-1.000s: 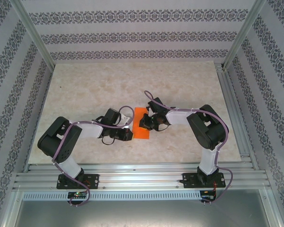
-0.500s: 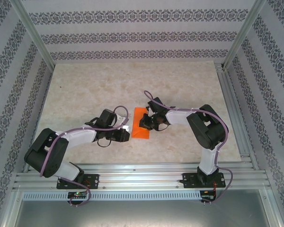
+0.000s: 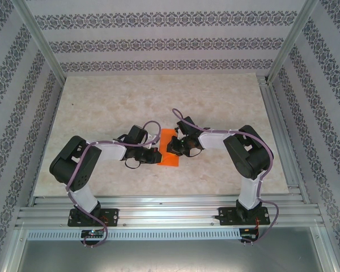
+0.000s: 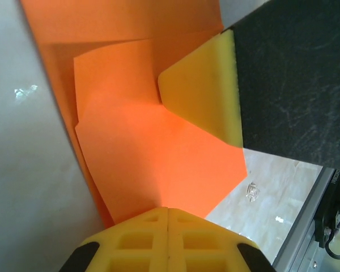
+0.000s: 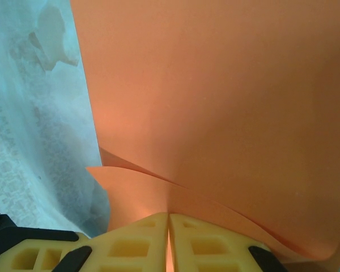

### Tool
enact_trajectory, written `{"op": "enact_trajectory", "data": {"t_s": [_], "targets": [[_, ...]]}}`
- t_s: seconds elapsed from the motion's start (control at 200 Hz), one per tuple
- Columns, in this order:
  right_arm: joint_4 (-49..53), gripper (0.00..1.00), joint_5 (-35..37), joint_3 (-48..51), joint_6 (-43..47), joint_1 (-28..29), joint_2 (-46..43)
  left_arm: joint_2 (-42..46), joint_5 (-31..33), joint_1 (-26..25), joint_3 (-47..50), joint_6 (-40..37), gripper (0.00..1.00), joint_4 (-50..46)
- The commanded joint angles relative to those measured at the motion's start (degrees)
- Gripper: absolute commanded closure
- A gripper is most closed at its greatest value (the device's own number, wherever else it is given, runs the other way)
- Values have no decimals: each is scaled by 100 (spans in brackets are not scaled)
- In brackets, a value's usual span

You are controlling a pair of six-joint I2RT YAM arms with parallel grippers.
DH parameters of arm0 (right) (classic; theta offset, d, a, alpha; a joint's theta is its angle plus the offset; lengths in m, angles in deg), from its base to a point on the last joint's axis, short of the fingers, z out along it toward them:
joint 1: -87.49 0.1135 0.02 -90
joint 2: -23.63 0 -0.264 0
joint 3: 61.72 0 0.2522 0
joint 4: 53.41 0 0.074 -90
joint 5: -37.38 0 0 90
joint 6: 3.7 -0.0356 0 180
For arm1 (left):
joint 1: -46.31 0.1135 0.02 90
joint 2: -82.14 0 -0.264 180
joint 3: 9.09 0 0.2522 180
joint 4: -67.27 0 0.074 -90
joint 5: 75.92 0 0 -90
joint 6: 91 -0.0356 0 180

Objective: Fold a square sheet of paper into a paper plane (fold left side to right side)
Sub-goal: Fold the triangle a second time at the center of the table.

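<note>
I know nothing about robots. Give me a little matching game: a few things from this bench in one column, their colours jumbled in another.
Things:
1. sheet of paper
2. table
3. finger pads
4. base rails

Colours:
a. silver
b. bright orange
c. yellow
d. pale marbled

Pairs: 1-b, 2-d, 3-c, 4-a.

The square sheet of paper [image 4: 158, 158] is thin, matt orange paper, smooth apart from its creases; pads [image 4: 136, 241] of the left pincer [image 4: 168, 218] look like matt yellow plastic or rubber, the tabletop [image 3: 113, 102] a faintly glossy marbled stone finish, the rails [image 3: 170, 205] brushed metal
</note>
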Motion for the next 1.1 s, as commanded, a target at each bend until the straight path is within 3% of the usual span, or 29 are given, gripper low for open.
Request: {"op": "enact_trajectory", "data": {"t_s": [0.0,0.37,0.53,0.789,1.094], "targets": [[434,88,388,23,128,6,292,-91,-31,37,-21,78,95,273],[815,85,522,-415,436,-81,-600,53,678,-129,512,-162,96,-285],[607,94,561,-124,138,98,-848,91,845,-225,539,-136,96,-307],[13,97,697,287,-486,574,-667,138,1076,-366,450,-232,96,-497],[285,97,383,-15,-267,677,-261,129,1215,-465,413,-263,96,-561]]}}
